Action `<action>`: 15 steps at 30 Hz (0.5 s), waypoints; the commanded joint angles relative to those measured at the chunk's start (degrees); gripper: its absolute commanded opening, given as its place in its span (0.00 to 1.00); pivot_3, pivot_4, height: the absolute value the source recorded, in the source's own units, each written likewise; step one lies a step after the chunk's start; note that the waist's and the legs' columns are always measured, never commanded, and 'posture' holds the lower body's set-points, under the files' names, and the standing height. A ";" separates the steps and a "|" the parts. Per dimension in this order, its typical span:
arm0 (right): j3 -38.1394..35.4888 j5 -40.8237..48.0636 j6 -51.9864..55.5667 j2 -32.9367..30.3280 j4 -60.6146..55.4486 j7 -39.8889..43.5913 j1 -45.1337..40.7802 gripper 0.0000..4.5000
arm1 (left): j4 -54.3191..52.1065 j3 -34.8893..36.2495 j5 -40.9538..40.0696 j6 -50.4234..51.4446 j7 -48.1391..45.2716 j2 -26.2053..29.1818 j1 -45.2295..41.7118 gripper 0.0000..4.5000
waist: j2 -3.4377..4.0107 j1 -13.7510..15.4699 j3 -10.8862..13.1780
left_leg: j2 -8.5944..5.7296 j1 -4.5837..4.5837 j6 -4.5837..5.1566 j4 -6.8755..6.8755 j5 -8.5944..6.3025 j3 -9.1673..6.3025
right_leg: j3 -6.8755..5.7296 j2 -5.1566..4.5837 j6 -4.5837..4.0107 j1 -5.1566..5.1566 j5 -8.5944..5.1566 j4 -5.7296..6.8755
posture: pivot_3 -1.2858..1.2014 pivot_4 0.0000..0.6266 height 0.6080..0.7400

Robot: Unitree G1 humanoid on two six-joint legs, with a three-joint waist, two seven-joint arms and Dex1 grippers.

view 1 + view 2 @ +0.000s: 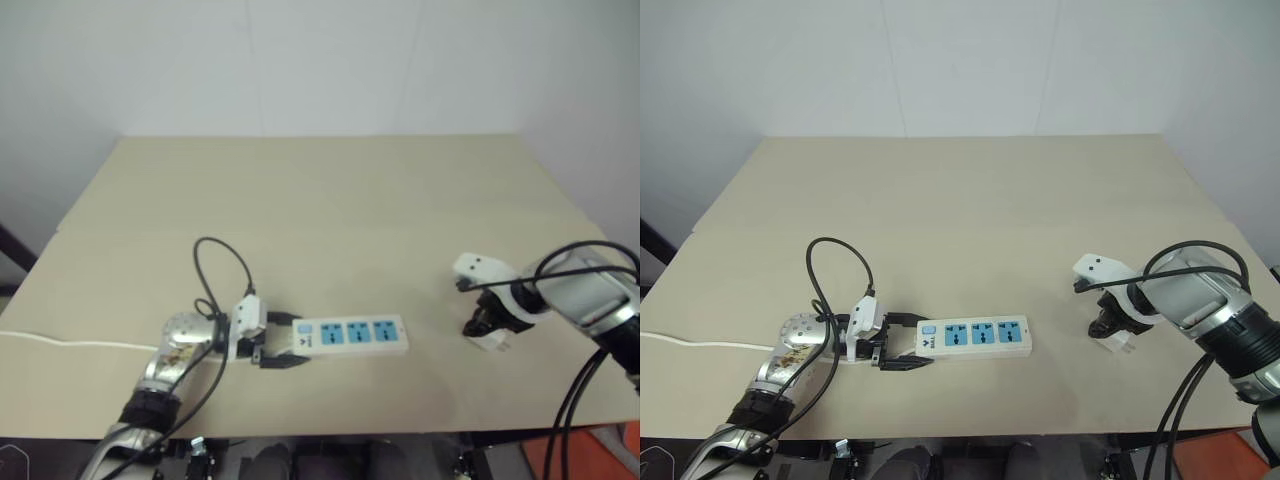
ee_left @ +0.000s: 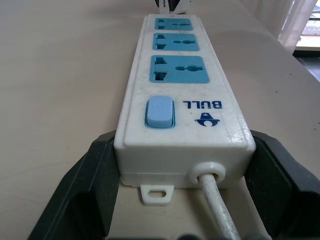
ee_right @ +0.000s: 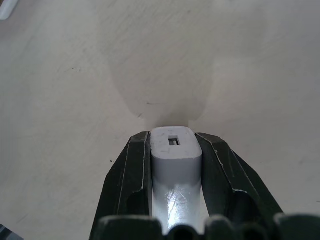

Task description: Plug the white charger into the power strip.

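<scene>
Your left gripper (image 1: 902, 343) was pinching the switch end of the power strip (image 1: 975, 337), which lay flat near the worktop's front edge, left of centre. Your right gripper (image 3: 175, 150) was pinched on the white charger (image 3: 172, 145), near the front right corner. Risks: the charger could twist between the fingers, or the strip could slide under insertion force. The worktop (image 1: 330, 200) was plain beige; the walls were white.
</scene>
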 commanded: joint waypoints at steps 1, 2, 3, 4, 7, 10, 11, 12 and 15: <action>-0.61 -1.85 -1.87 -1.75 -2.01 0.64 -0.80 0.25 | 0.13 -0.88 0.18 -0.94 -0.56 0.63 -0.10 0.72 | 0.00 0.00 0.00 | 0.00 0.00 0.00 0.00 0.00 0.00 | 0.00 0.00 0.00 0.00 0.00 0.00 | 0.52 0.24 1.00; -1.23 -1.96 -2.07 -1.85 -2.34 0.50 -1.02 0.25 | 0.17 -0.83 0.10 -0.94 -0.57 0.61 -0.11 0.72 | 0.00 0.00 0.00 | 0.00 0.00 0.00 0.00 0.00 0.00 | 0.00 0.00 0.00 0.00 0.00 0.00 | 0.52 0.24 1.00; -2.04 -1.89 -2.01 -1.85 -2.62 0.47 -1.49 0.25 | 0.20 -0.79 0.03 -0.92 -0.56 0.58 -0.13 0.72 | 0.00 0.00 0.00 | 0.00 0.00 0.00 0.00 0.00 0.00 | 0.00 0.00 0.00 -0.01 0.00 0.00 | 0.52 0.24 1.00; -3.35 -1.62 -2.06 -1.64 -2.96 0.39 -2.18 0.25 | 0.27 -0.76 -0.02 -0.89 -0.58 0.60 -0.14 0.72 | 0.00 -0.01 0.00 | 0.00 0.00 0.00 0.00 0.00 0.00 | 0.00 0.00 0.00 -0.01 0.00 0.00 | 0.52 0.24 1.00; -9.86 1.08 -2.95 0.42 -4.58 -0.18 -3.96 0.25 | 0.72 -0.79 0.06 -1.01 -0.48 0.57 -0.30 0.72 | 0.01 -0.02 0.00 | 0.00 -0.01 -0.01 0.00 0.00 0.01 | 0.02 0.00 0.00 -0.03 0.00 0.01 | 0.52 0.24 1.00; -17.38 4.79 -3.61 3.54 -6.66 -1.45 -3.39 0.25 | 1.04 -0.78 -0.15 -1.10 -0.56 0.59 -0.35 0.72 | 0.02 0.01 -0.01 | 0.00 0.00 -0.01 -0.02 0.00 0.01 | 0.03 0.00 0.00 -0.04 0.00 0.02 | 0.52 0.24 1.00; -20.21 6.51 -3.67 5.01 -7.39 -1.75 -2.65 0.25 | 1.09 -0.75 -0.27 -1.05 -0.59 0.60 -0.36 0.72 | 0.02 0.03 -0.01 | 0.01 0.00 -0.01 -0.03 0.00 0.01 | 0.02 0.01 0.00 -0.03 0.00 0.01 | 0.52 0.24 1.00; -22.96 8.31 -4.97 6.29 -8.33 -1.51 -1.49 0.25 | 1.14 -0.74 -0.33 -1.08 -0.62 0.64 -0.36 0.72 | 0.02 0.04 -0.01 | 0.01 0.01 -0.01 -0.03 0.00 0.00 | 0.01 0.01 0.00 -0.01 0.00 0.01 | 0.52 0.24 1.00; -32.91 14.91 -13.48 14.26 -11.56 -2.06 4.76 0.25 | 1.46 -0.84 -0.30 -1.15 -0.68 0.86 -0.50 0.72 | -0.02 0.19 -0.02 | 0.00 0.00 0.00 -0.04 0.00 -0.05 | -0.07 0.02 0.00 0.05 0.01 0.01 | 0.52 0.24 1.00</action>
